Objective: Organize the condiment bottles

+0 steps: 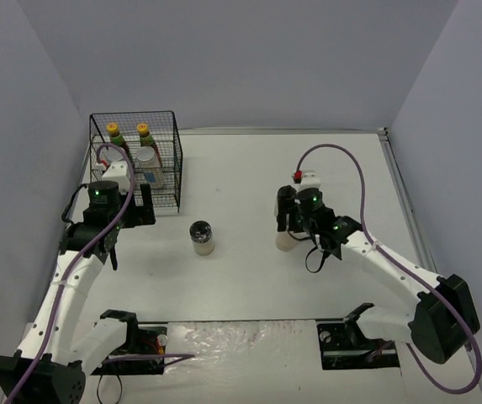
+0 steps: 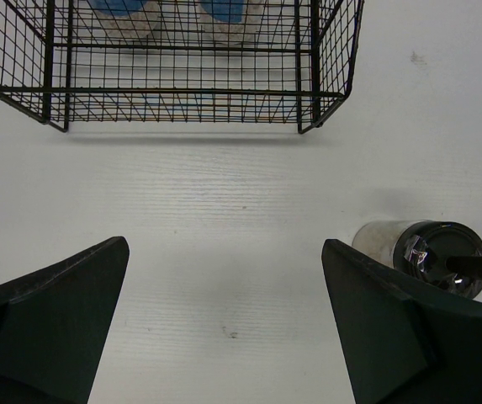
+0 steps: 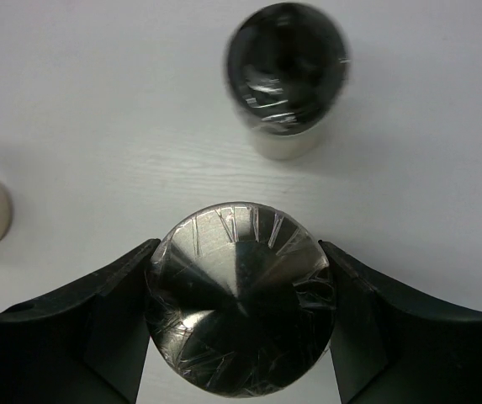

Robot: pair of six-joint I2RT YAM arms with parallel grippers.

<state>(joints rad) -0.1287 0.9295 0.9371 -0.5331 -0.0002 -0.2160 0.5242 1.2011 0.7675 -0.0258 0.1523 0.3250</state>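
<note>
We note the right pincer (image 3: 239,257) clasping the silver-lidded jar (image 3: 241,316) across its lid, presumably for the rack (image 1: 177,160) upper left; left pincer (image 2: 224,252) gapes empty.

The spice jar lid (image 3: 241,307) looks glossy, silvery metal; white table (image 2: 241,219) matt, faintly grained.

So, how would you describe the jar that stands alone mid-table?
Find the black wire rack at the far left of the table. In front of its right corner, out in the open, stands a short pale jar with a dark lid. Unlike its neighbours, it is neither inside the rack nor between the tips of the right pincer.
</note>
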